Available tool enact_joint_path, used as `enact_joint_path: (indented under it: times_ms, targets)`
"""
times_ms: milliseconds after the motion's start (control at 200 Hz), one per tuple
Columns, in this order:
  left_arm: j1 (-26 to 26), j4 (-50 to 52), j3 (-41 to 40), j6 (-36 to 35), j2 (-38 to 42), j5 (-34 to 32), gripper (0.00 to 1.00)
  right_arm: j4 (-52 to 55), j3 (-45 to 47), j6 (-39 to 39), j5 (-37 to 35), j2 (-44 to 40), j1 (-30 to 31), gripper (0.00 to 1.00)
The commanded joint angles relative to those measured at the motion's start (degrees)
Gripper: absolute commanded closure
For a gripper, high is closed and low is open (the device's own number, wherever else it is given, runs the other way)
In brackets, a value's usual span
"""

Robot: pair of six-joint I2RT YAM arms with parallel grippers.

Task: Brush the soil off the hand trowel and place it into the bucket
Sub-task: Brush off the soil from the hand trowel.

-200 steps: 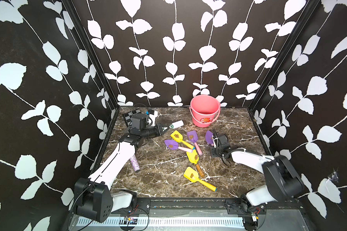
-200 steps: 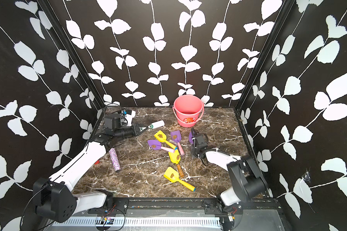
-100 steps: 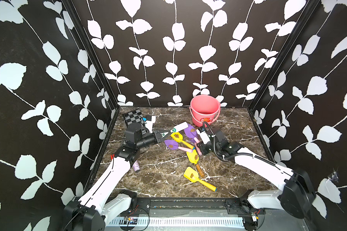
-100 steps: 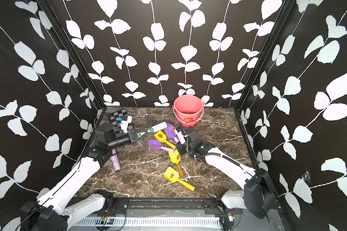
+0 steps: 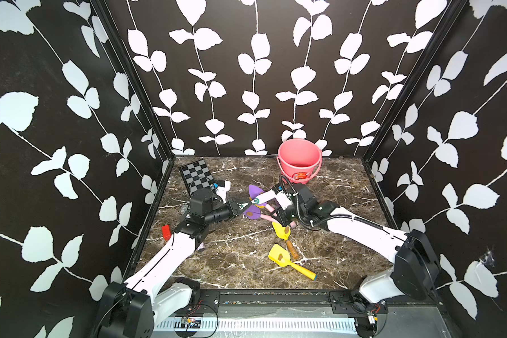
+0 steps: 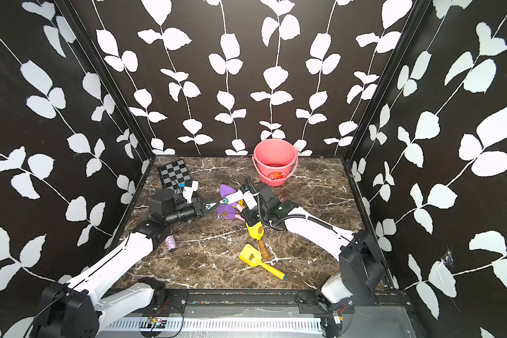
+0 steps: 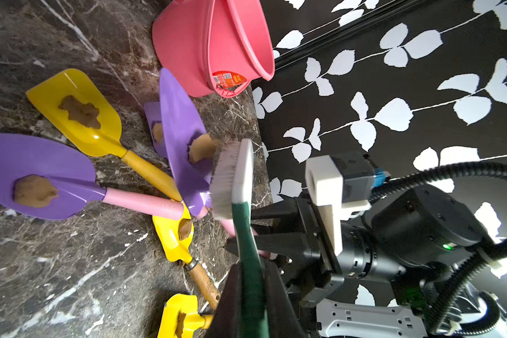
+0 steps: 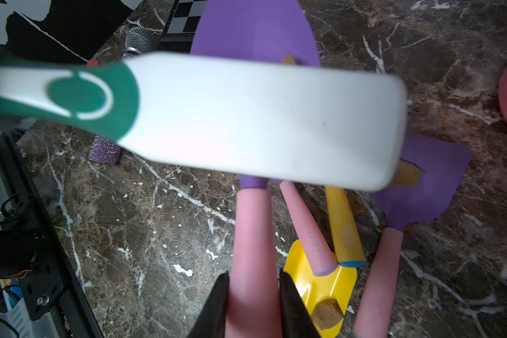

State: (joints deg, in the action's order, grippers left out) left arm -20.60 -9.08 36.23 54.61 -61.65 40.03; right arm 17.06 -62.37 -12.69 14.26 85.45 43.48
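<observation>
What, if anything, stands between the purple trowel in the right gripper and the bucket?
Nothing visible. The purple trowel, in the right gripper, has only bare marble between it and the bucket, whose mouth is open. The brush in the left gripper meets its blade from the near side.

Enclosed by black walls (image 5: 246,73) printed with white leaf vines, upper frame; floored in brown, white-veined marble floor (image 5: 231,257), lower centre.

so the right gripper (image 8: 253,274) is clamped on the pink handle of a purple plastic trowel (image 8: 252,222), with a big white-and-green plastic brush (image 8: 261,117) sitting blurry right across its blade
</observation>
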Motion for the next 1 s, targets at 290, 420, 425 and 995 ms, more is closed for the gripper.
enact_joint_path:
  times_ms: [290, 420, 425, 995]
  targets:
    - [0.3, 6.7, -5.8, 0.2, 5.8, -1.7, 1.00, 7.0, 0.4, -0.9, 2.7, -1.4, 0.5, 1.00]
    - [1.0, 6.9, -9.8, 2.6, 10.4, -2.8, 1.00, 7.7, 1.4, -1.3, 4.2, -1.0, 1.3, 1.00]
    - [1.1, 7.0, -9.8, 2.7, 10.6, -2.9, 1.00, 7.8, 1.4, -1.3, 4.3, -1.0, 1.4, 1.00]
    - [12.3, 14.2, -7.4, 1.4, 17.9, 5.7, 1.00, 13.4, -1.5, 2.4, 5.9, 1.0, 1.8, 1.00]
